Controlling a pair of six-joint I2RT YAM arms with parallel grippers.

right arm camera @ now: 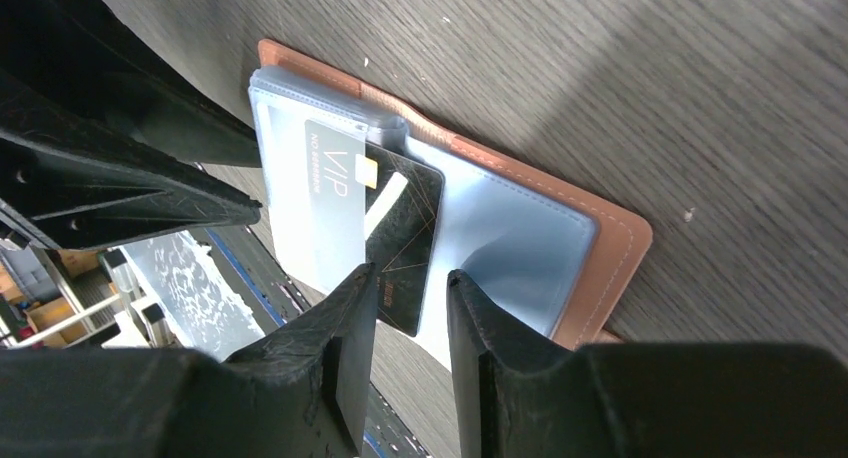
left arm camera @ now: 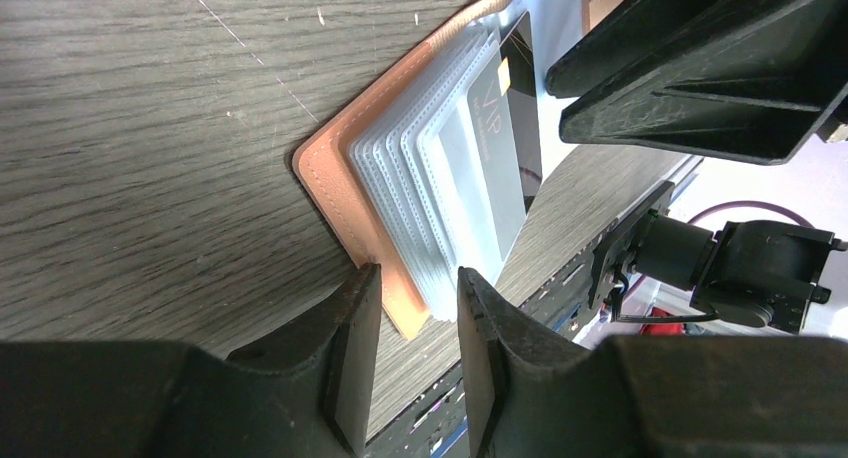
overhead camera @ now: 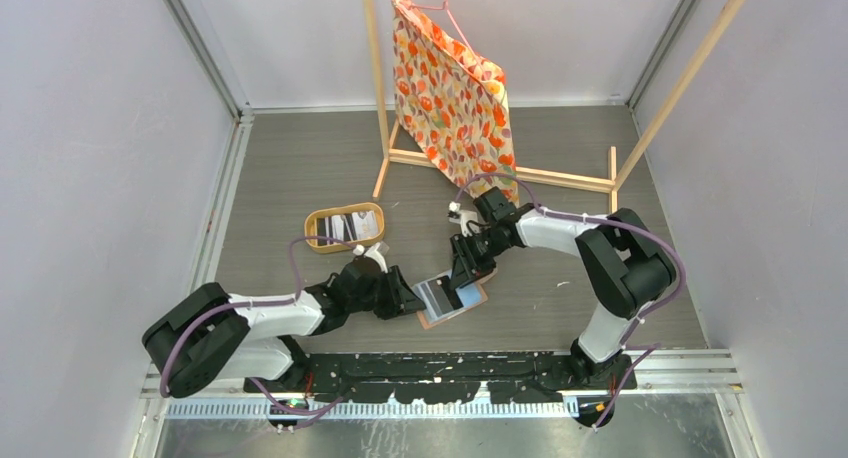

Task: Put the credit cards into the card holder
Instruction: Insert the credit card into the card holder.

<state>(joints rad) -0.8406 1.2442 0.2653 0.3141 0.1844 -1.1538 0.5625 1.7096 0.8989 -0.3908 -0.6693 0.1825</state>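
Observation:
The salmon-brown card holder point(overhead camera: 468, 298) point(left arm camera: 335, 173) point(right arm camera: 610, 248) lies open on the table between my two grippers, its clear sleeves fanned up. A black credit card point(left arm camera: 522, 88) point(right arm camera: 400, 228) marked VIP sits partly inside one sleeve, its lower corner sticking out. My right gripper point(overhead camera: 465, 268) point(right arm camera: 405, 283) is open, and that corner shows in the gap between its fingertips. My left gripper point(overhead camera: 405, 300) point(left arm camera: 418, 288) is partly closed around the holder's near corner and the sleeve edges. More credit cards point(overhead camera: 347, 226) lie in the oval tray.
The yellow-rimmed wooden tray point(overhead camera: 312, 228) stands behind the left gripper. A wooden rack point(overhead camera: 520, 173) with a hanging floral cloth point(overhead camera: 450, 88) fills the back of the table. Grey walls close both sides. The black base rail point(overhead camera: 450, 363) runs along the near edge.

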